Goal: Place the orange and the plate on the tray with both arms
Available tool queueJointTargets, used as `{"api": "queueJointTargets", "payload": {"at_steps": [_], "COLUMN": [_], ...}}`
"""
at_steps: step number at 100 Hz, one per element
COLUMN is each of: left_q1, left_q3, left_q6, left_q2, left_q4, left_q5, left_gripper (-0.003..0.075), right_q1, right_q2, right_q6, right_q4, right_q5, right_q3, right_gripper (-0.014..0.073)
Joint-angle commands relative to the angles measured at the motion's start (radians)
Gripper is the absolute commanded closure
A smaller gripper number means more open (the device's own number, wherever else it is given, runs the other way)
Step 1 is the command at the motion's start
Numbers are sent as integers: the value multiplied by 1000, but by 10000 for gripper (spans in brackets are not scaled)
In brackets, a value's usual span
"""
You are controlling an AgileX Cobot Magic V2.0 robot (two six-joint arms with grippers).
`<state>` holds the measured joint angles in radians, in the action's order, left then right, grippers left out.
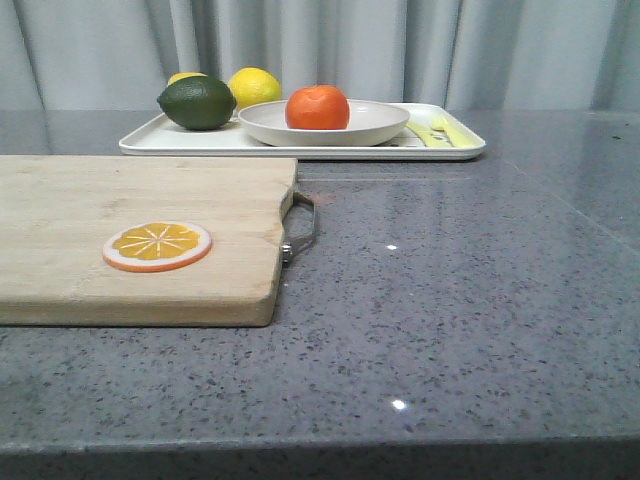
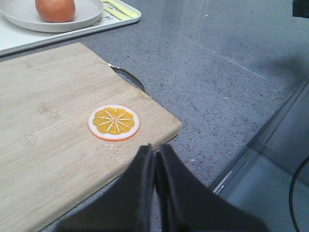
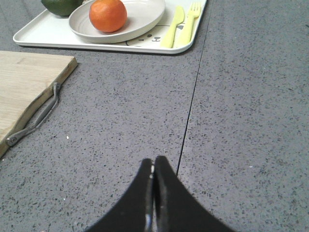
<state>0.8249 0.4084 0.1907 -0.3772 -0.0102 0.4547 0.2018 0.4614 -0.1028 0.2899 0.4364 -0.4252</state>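
While orange (image 1: 317, 107) sits in plate (image 1: 323, 123), tray (image 1: 300, 140) long axis left-right

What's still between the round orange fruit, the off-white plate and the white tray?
Nothing visible. The round orange fruit sits in the shallow off-white plate, and the plate rests on the flat white rectangular tray. Both grippers are shut, away from them.

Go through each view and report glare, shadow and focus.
Front view: small bright glints on the counter, soft shadow under the board, all fairly sharp. Left wrist view: broad pale sheen across the counter, the pincer dark and soft-edged. Right wrist view: even light, a highlight on the orange, the pincer blurred.
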Motion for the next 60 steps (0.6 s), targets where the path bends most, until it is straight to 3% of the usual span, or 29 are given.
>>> {"api": "queueJointTargets", "payload": {"at_steps": [1,60], "left_q1": [5,3], "left_q3": [29,29], "left_q6": [5,5], "left_q2": [-5,-2], "left_q4": [-5,10], "left_q5": [-75,-63], "left_gripper": [739,739], "right_q1": [-2,-2], "right_q2": [3,3], "right_q6": [-14,-14], "right_q4": [10,10], "right_q5": [-69,-69], "right_q3": [-25,-25], "right_gripper": [654,654]}}
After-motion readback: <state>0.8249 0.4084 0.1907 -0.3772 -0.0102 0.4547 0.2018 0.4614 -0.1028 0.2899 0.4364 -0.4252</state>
